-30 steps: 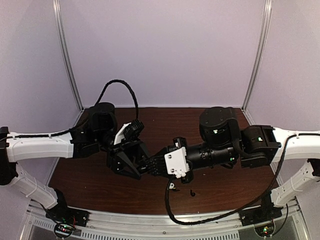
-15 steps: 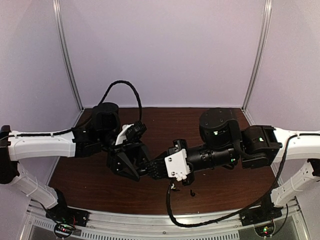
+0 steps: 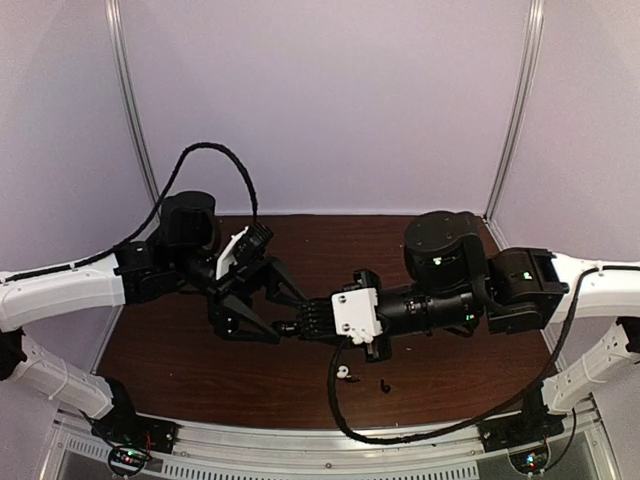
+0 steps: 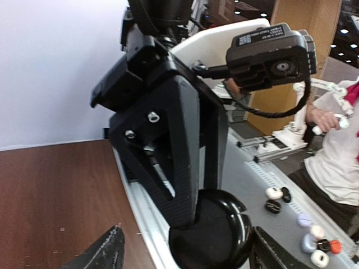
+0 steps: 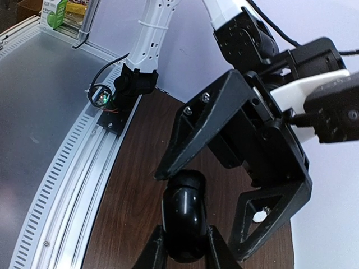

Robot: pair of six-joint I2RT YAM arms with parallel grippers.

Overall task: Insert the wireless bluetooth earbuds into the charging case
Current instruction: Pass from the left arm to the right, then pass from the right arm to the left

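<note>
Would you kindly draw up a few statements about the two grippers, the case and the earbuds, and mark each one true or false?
1. The right gripper is holding a glossy black charging case. True.
2. The left gripper is clamped shut on that case. False: its jaws stand wide open.
3. A white earbud lies on the table near its front edge. True.
4. The small black earbud lies at the far back of the table. False: it lies near the front edge, just right of the white one.
</note>
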